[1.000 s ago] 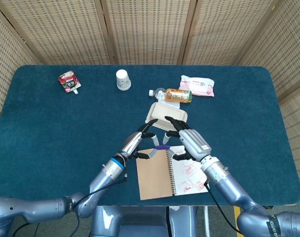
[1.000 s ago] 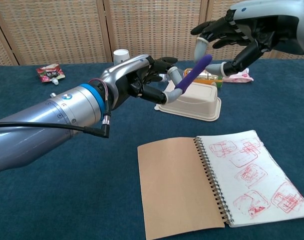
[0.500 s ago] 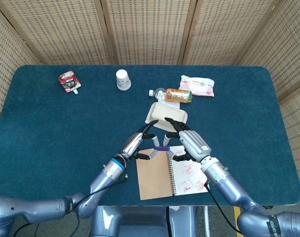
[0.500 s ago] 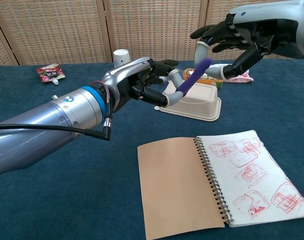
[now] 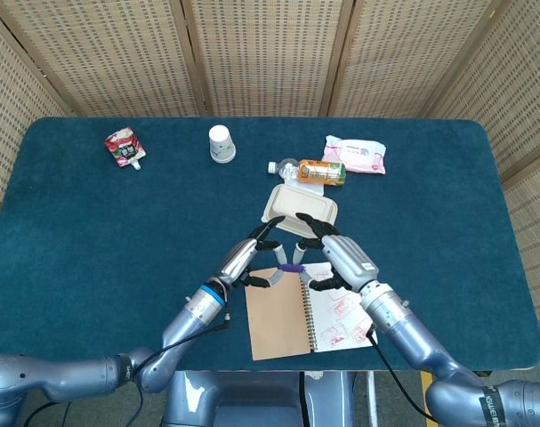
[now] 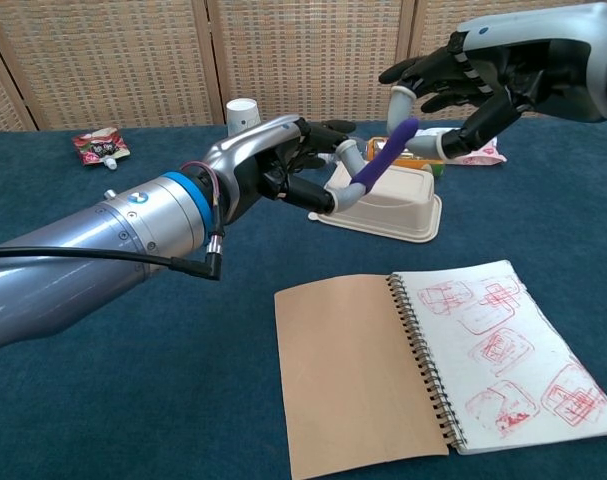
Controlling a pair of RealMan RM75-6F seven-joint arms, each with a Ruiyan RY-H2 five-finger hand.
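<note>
We see the left robot hand [image 6: 283, 165] raised above the bench [image 6: 133, 330], gripping the lower end of a purple pen [image 6: 385, 152] between its thumb and curled fingers, so that the pen slants up and away from it toward the right robot hand [image 6: 473, 85]. The right robot hand hangs just above and beyond the pen's upper tip, its fingers spread and bent downward around that tip; one pale fingertip sits very close to the pen, but we cannot tell whether it actually touches, and the hand holds nothing that we can make out. In the head view the two hands meet over the top edge of an open spiral notebook [image 5: 310, 311], with the pen [image 5: 293, 267] showing as a short purple mark between the left robot hand [image 5: 245, 260] and the right robot hand [image 5: 341, 258]. The notebook lies flat below both hands, its brown cover turned toward the left hand's side and its white page of red sketches under the right hand's side. Just beyond the fingertips rests a beige lidded food box [image 6: 388, 205], and farther beyond it an orange drink bottle [image 5: 316, 170] lies on its side next to a pink wipes pack [image 5: 358, 155].
</note>
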